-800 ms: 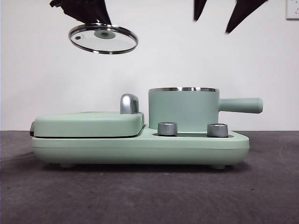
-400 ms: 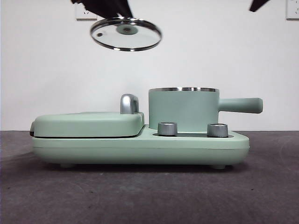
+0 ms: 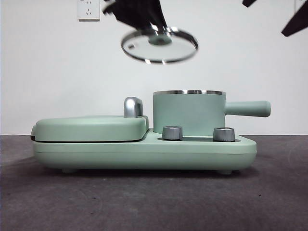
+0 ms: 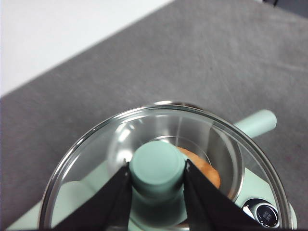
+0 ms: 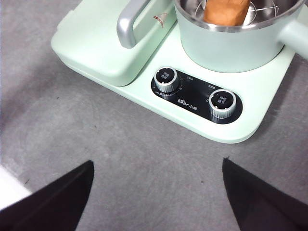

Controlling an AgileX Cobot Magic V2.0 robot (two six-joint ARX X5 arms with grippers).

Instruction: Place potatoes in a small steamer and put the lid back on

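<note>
- Hanging tilted in the upper centre of the front view, the lid (image 3: 159,45) is a glass disc with a steel rim: judged rigid, fragile and slick, so the knob (image 4: 158,167) is the only sound hold.
- The left claw (image 4: 156,175) is clamped on that knob, one jaw on each side.
- Above and left of the small steamer (image 3: 188,112), the lid is not yet over the pot; the potato (image 5: 226,11) lies inside on a wire rack.
- The right claw (image 5: 156,192) hangs with jaws wide apart above the grey counter (image 5: 120,159), near the appliance base (image 3: 144,153) with two dials.
</note>
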